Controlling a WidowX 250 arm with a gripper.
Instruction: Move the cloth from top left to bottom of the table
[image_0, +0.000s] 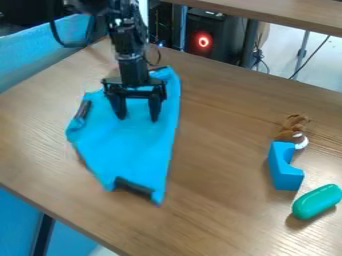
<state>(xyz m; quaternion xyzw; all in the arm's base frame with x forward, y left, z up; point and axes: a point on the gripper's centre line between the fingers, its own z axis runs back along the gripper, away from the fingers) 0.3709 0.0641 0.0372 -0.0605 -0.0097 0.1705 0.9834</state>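
The black gripper (138, 118) hangs over the upper part of the blue cloth (130, 150), its two fingers pointing down and spread apart with only cloth visible behind them. Whether the fingertips touch the fabric I cannot tell. The cloth lies spread on the left half of the wooden table (220, 150), long and tapering, with dark patches at its left corner and its lower edge. Its lower end stays a little above the table's front left edge.
On the right side of the table are a brown plush-like item (292, 126), a blue block with a curved notch (284, 167) and a green rounded object (316, 202). A wooden shelf edge (294, 14) crosses the top right.
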